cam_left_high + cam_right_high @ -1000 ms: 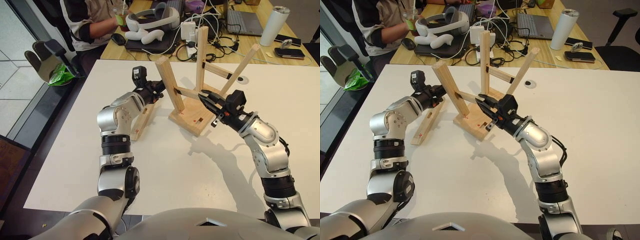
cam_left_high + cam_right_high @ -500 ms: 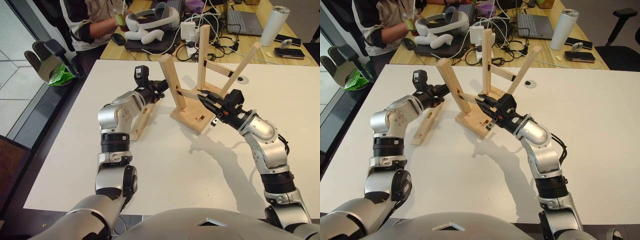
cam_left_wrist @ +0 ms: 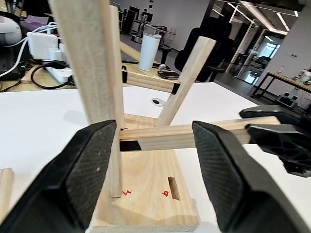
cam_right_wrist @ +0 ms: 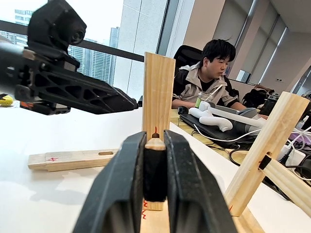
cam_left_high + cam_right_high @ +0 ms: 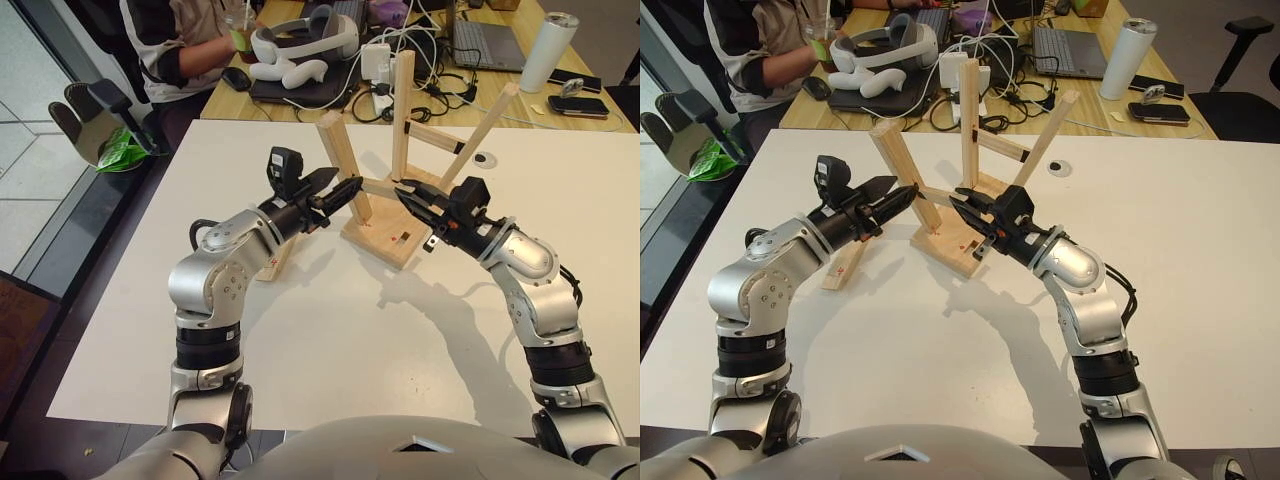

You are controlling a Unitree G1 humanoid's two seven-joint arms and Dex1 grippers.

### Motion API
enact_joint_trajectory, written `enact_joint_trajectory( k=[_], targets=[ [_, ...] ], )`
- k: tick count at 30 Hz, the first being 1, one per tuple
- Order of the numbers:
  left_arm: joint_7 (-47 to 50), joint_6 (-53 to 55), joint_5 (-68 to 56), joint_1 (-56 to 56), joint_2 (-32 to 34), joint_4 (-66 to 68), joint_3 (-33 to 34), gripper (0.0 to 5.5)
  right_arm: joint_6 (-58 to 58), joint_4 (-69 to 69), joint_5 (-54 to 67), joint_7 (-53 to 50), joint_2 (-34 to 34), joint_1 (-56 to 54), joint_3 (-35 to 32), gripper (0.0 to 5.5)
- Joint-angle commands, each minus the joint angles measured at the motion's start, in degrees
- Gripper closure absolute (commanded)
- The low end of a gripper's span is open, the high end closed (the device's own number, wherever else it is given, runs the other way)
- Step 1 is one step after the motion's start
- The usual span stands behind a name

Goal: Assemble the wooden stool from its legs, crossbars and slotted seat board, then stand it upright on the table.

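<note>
The stool stands upside down: its seat board lies on the white table with three legs up, the left leg, the middle leg and the right leg. A crossbar runs from the left leg to my right gripper, which is shut on its dark-marked end. My left gripper is open just left of the left leg, its fingers spread in front of leg and crossbar. A loose leg lies flat, partly under my left arm.
A second crossbar joins the middle and right legs. Behind the table is a wooden desk with a headset, cables, a tumbler and a seated person. A cable hole is at the back right. The near table is bare.
My left arm has dropped its elbow forward and outward, and its gripper, earlier up against the left leg, now stands open beside it. The right gripper has hardly moved.
</note>
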Motion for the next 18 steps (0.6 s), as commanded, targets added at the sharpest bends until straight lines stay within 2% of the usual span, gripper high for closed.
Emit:
enact_joint_trajectory(
  k=[1,10,18],
  targets=[
    [4.3,-2.6,3.3,-2.5,-0.3,3.6,0.2,2.6,0.4,0.4,0.5,0.6,0.2,-2.0,0.1,5.1],
    [5.6,-1.9,0.6,-3.7,-3.5,1.7,-0.7,2.6,0.2,0.8,0.4,1.0,-0.1,-1.8,-0.3,5.1],
    [6.6,-4.1,2.4,-7.6,-5.1,9.5,-1.7,2.6,-0.6,2.8,0.1,1.3,0.6,-3.0,0.1,5.1]
  ],
)
